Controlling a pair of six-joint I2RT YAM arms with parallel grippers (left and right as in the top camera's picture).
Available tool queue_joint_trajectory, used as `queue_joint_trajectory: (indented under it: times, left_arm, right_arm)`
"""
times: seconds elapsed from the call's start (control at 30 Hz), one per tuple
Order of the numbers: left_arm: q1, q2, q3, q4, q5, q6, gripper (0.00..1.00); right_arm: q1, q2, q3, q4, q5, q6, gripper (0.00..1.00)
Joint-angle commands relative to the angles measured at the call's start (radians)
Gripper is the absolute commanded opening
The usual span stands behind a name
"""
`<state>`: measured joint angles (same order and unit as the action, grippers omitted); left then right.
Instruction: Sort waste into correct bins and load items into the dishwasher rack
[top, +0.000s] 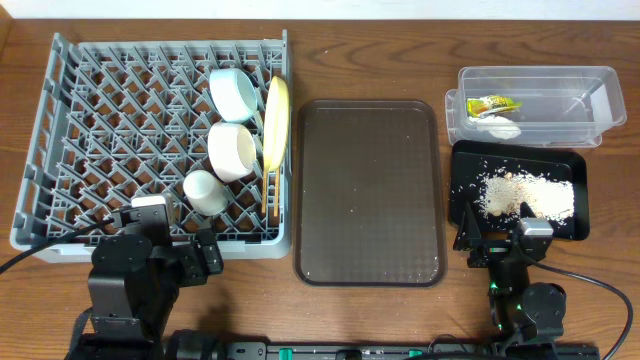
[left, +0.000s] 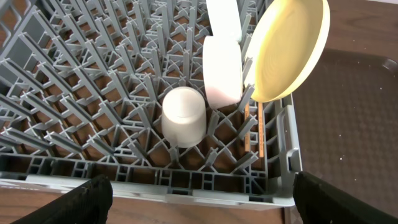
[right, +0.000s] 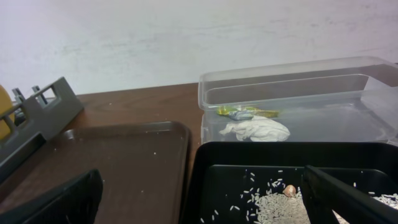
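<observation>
The grey dishwasher rack (top: 40, 130) holds a light-blue bowl (top: 235, 92), a white bowl (top: 232, 150), a small white cup (top: 207, 192), the yellow plate (top: 276, 122) standing on edge, and the chopsticks (top: 265, 195). In the left wrist view the cup (left: 183, 115), white bowl (left: 222, 71), plate (left: 289, 50) and chopsticks (left: 254, 134) show. The clear tub (top: 535, 70) holds the wrapper (top: 493, 104) and the tissue (top: 500, 127). The black tray (top: 460, 160) holds the rice scraps (top: 525, 195). My left gripper (left: 199, 199) is open and empty at the rack's near edge. My right gripper (right: 202, 202) is open and empty at the black tray's near edge.
A large brown serving tray (top: 370, 190) lies between the rack and the bins, with a few rice grains on it. The tub stands behind the black tray at the table's far right. Both arm bases sit at the table's front edge.
</observation>
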<state>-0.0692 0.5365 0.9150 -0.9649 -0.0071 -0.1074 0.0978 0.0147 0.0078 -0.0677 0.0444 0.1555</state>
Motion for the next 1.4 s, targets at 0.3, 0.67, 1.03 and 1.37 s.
queue_joint_trajectory:
  times: [0.3,0.67,1.03,1.37]
  left_arm:
    - [-0.003,-0.002,-0.002,0.001,-0.008,0.005,0.94]
    - [-0.004,-0.039,-0.025,-0.008,-0.013,0.027,0.94]
    - [-0.004,-0.344,-0.448,0.277,-0.011,0.020,0.94]
    - [-0.003,-0.535,-0.756,0.657,-0.013,0.021,0.94]
  right_arm:
    - [0.012,-0.009,-0.002,-0.003,-0.004,-0.011,0.99]
    - [0.012,-0.009,-0.002,-0.003,-0.005,-0.011,0.99]
    - [0.012,-0.009,-0.002,-0.003,-0.005,-0.011,0.99]
    - [0.012,-0.009,-0.002,-0.003,-0.004,-0.011,0.99]
